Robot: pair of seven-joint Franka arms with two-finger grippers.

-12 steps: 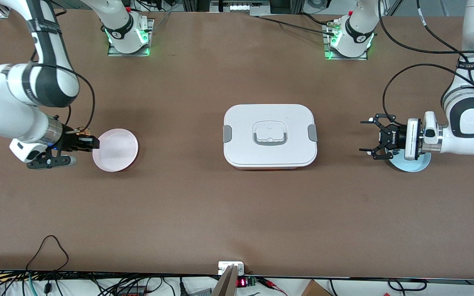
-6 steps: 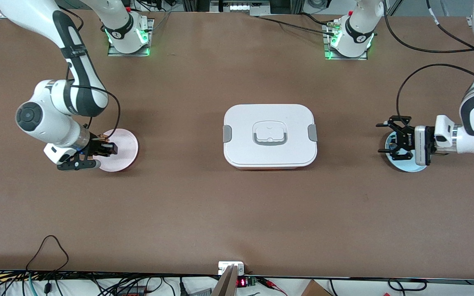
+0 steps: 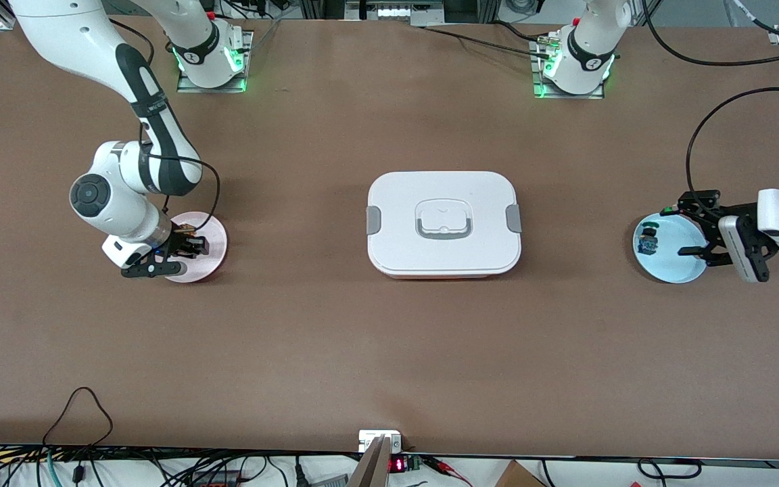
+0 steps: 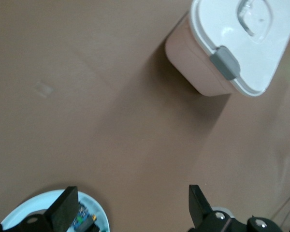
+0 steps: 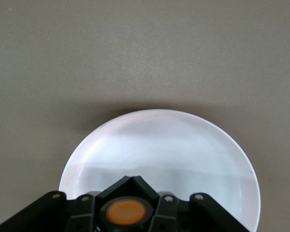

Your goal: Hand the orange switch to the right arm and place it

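The orange switch (image 5: 126, 211), a black block with a round orange cap, sits between the fingers of my right gripper (image 5: 133, 186), which is shut on it. In the front view that right gripper (image 3: 192, 245) hangs low over the pink plate (image 3: 210, 233), above the plate's rim at the right arm's end. The plate's white-pink inside (image 5: 159, 150) fills the lower middle of the right wrist view. My left gripper (image 3: 691, 226) stands open and empty over the edge of the light blue plate (image 3: 673, 267); in the left wrist view its fingers (image 4: 63, 212) are spread wide.
A small blue-and-green component (image 3: 647, 242) lies on the light blue plate (image 4: 24, 215), also seen as a blue chip (image 4: 82, 220). A white lidded box with grey clips (image 3: 443, 223) stands mid-table, its corner (image 4: 241, 43) in the left wrist view. Cables run along the table's near edge.
My right arm lowered its gripper, with the switch, over the pink plate. My left arm drew back toward its end of the table, uncovering the blue plate and the component.
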